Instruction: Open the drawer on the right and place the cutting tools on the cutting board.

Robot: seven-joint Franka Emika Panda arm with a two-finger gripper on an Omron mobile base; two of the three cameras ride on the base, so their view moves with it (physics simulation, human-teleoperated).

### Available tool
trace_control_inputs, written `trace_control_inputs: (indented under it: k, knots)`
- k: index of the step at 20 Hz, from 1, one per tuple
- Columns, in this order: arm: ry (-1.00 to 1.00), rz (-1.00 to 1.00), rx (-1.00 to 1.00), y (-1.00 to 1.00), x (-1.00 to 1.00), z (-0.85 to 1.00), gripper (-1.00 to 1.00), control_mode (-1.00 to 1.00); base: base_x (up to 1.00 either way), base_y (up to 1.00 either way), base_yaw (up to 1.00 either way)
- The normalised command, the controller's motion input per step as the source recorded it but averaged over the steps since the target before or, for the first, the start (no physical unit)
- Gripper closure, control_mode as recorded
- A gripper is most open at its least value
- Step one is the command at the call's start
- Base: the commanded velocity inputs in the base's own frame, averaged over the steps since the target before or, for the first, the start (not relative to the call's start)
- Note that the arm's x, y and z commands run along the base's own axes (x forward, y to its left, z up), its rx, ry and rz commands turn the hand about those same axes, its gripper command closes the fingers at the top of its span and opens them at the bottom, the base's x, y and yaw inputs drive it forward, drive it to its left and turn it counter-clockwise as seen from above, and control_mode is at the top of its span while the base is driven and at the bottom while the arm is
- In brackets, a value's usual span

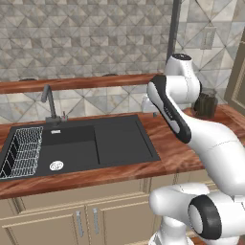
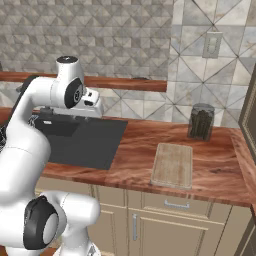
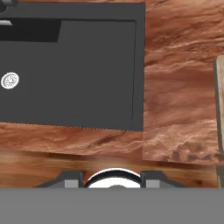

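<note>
The drawer [image 2: 175,201], beige with a small silver bar handle, sits shut under the counter, below the cutting board. The cutting board [image 2: 172,165] is a light tan wooden rectangle lying flat and bare on the reddish counter; its edge [image 3: 220,100] shows at the right of the hand view. My gripper [image 2: 96,113] hangs above the counter by the sink's right end, well left of the board, pointing down. Its fingertips [image 3: 70,179] stand apart with nothing between them. The cutting tools are out of view.
A black sink [image 1: 95,143] with a faucet [image 1: 48,100] and a wire rack [image 1: 24,150] fills the counter's left. A dark jar [image 2: 201,121] stands behind the board near the wall. Tall beige cabinet doors [image 2: 165,230] run below the drawer.
</note>
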Motion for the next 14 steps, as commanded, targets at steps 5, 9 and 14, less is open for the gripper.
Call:
trace_control_inputs:
  k: [5,9,14]
  knots:
    - [-0.06,-0.01,0.01,-0.03,-0.30,0.00,-1.00,-1.00,0.00,0.00,0.00]
    - [-0.19,-0.13,0.00,-0.13,-0.82,0.00,-1.00,-1.00,0.00,0.00,0.00]
    - [-0.14,-0.25,0.04,-0.56,-0.89,0.00,-1.00,-1.00,0.00,0.00,0.00]
